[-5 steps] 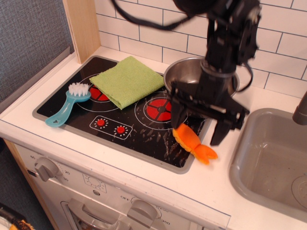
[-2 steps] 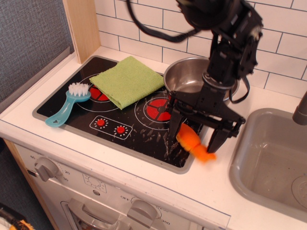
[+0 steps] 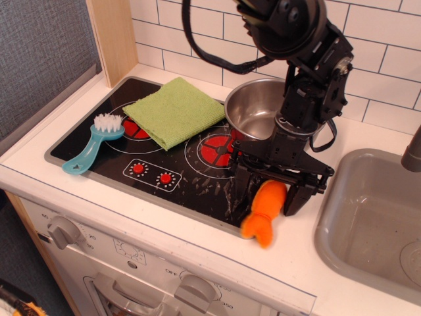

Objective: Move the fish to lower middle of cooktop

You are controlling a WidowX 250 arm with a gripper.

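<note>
The orange fish lies at the cooktop's front right corner, head up between my fingers, with its forked tail hanging over the grey rim onto the white counter. The glossy black cooktop has red burner circles and red control dots. My black gripper points down over the fish with one finger on each side of its body. The jaws stand apart and the fingers are close to the fish; I cannot tell if they touch it.
A green cloth lies on the back burners. A blue-handled brush lies at the cooktop's left. A metal pot stands behind my gripper. A grey sink is to the right, with a tap.
My gripper has come down around the fish. The fish has turned: its tail pointed right along the rim, and now points toward the counter's front edge.
</note>
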